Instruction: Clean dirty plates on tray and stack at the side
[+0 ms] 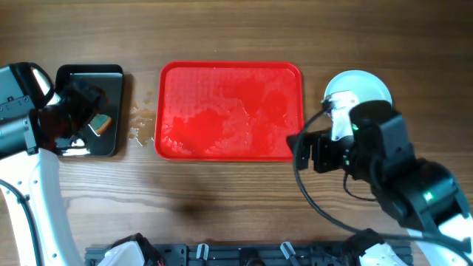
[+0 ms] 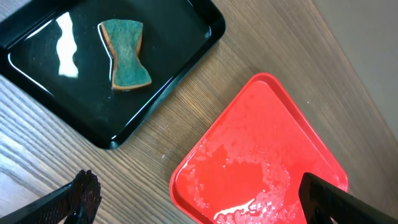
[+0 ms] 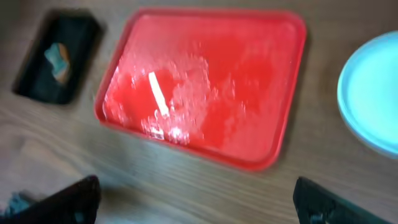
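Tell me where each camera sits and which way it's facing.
Overhead: fixed above the wooden table, looking straight down on the flat red plastic tray, the smaller black tray, a pale round plate, the left arm and right arm.
Left wrist: on the left arm, facing down at the black tray, its green sponge and a red tray corner; open left claw along the bottom.
Right wrist: on the right arm, facing the red tray and the plate's edge; open right claw at bottom.
Shared: every view shows both trays.

The tray (image 1: 222, 103) lies in the middle of the table (image 1: 222, 192). Left of it, apart, sits a smaller tray (image 1: 111, 80) with a sponge (image 2: 126, 55) in it. The plates (image 1: 366, 83) lie just right of the tray.
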Motion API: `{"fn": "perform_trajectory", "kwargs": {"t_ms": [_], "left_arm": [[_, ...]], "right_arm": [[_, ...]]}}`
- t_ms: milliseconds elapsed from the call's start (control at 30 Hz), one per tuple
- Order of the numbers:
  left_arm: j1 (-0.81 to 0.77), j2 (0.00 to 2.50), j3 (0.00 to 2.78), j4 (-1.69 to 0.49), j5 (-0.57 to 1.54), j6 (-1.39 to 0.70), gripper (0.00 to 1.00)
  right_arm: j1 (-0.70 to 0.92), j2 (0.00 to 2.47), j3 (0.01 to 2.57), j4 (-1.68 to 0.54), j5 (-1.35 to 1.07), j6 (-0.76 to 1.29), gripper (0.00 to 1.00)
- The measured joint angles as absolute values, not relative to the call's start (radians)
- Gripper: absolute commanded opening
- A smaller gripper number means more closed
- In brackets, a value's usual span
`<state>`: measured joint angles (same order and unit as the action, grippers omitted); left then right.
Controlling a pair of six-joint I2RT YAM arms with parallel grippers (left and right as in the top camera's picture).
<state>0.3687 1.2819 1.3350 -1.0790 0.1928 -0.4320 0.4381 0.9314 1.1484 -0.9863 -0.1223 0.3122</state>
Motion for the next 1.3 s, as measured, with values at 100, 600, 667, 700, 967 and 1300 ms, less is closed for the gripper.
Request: {"fn": "perform_trajectory", "kwargs": {"t_ms": [100, 600, 667, 700, 967, 1300], "left_arm": [[0.369, 1.282, 1.335, -1.081, 0.193, -0.432, 1.0], [0.369, 1.282, 1.335, -1.081, 0.197, -0.432, 1.0], [0.369, 1.282, 1.335, -1.081, 0.197, -0.432, 1.0], [0.369, 1.282, 1.335, -1.081, 0.197, -0.432, 1.0], [0.369, 1.282, 1.335, -1.081, 0.197, -0.432, 1.0], [0.369, 1.282, 1.335, -1.081, 0.197, -0.432, 1.0]], "right_arm": [[0.379, 0.774, 1.024, -0.854, -0.123, 0.312, 1.0], [0.186, 0.058, 0.242, -0.175, -0.195, 0.313, 1.0], [0.186, 0.029, 0.176, -0.077, -0.206, 0.316, 1.0], [0.186, 0.024, 0.148, -0.025, -0.209, 0.316, 1.0], [0.186, 0.019, 0.015, 0.095, -0.1, 0.316, 1.0], [0.186, 0.017, 0.007, 0.0, -0.047, 0.258, 1.0]]}}
